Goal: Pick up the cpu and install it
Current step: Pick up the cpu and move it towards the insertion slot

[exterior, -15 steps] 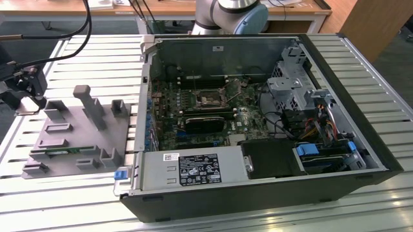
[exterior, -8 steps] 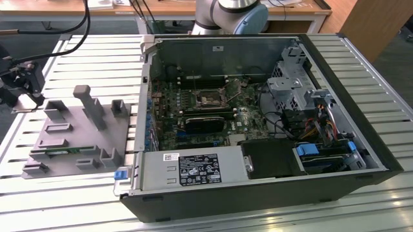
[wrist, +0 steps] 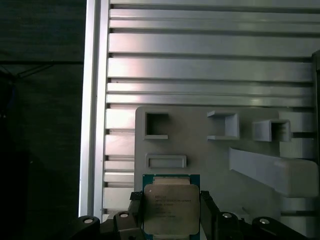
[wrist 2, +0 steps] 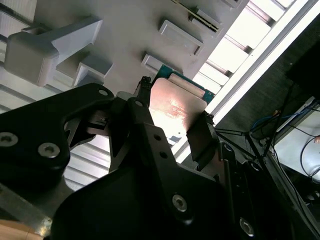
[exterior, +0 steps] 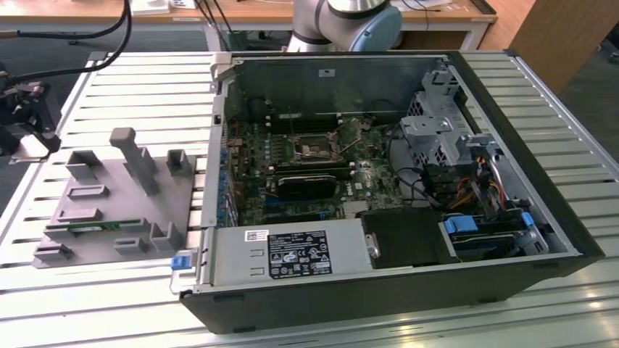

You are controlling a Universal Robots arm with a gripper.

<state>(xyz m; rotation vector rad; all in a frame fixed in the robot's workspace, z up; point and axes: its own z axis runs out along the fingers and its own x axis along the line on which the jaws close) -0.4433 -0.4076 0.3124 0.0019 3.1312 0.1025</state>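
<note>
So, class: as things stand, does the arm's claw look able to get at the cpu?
Yes, it seems so: in both wrist views the claw has the cpu between its fingers, apparently shut on two opposite edges, with nothing in the way.

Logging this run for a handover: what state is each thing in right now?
cpu: clamped by its edges, over the grey fixture
gripper: shut on the cpu
computer case: lying flat, side open
socket: looks empty
memory stick: resting in the grey fixture
</note>
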